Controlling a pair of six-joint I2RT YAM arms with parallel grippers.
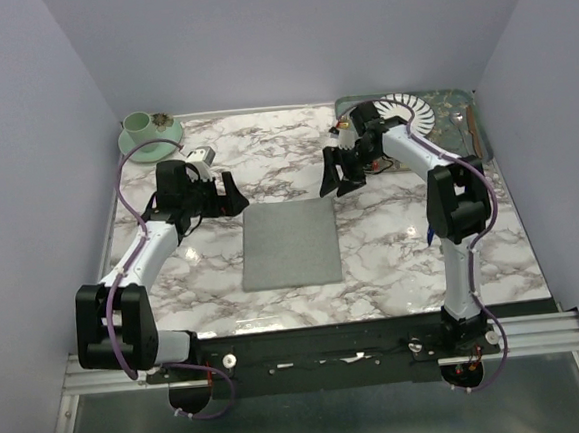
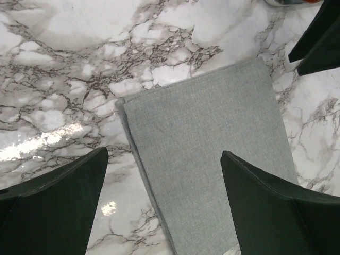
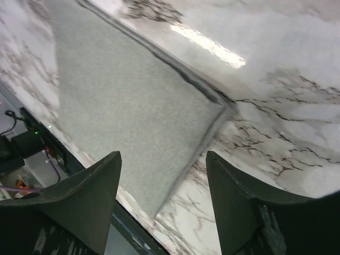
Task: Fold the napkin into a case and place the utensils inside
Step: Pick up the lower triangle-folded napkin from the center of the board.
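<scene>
- Left hand (image 1: pixel 236 199): the fingers are spread wide and hold nothing. It hangs over the 11 o'clock corner (image 2: pixel 120 102) of the napkin (image 1: pixel 290 245). Lower it until one finger can slide under the corner, then close on the cloth only.
- Napkin: it lies flat at the centre of the desk (image 1: pixel 392 248), longer from 12 to 6 o'clock. Its left edge shows a doubled layer in the left wrist view, so catch both layers or the fold will probably shear.
- Right hand (image 1: pixel 340 184): the fingers stand apart with nothing between them, over the 1 o'clock corner (image 3: pixel 226 109). Match its height and timing to the left hand so the far edge lifts level.
- Judgement: the step in hand is the grasp of the two far corners for the next fold. Carry the edge straight towards 6 o'clock and keep the sides aligned.
- Utensils (image 1: pixel 471 127): slim pieces on the green tray (image 1: pixel 446 96) at 1 o'clock, well apart from the napkin and too small to tell apart.
</scene>
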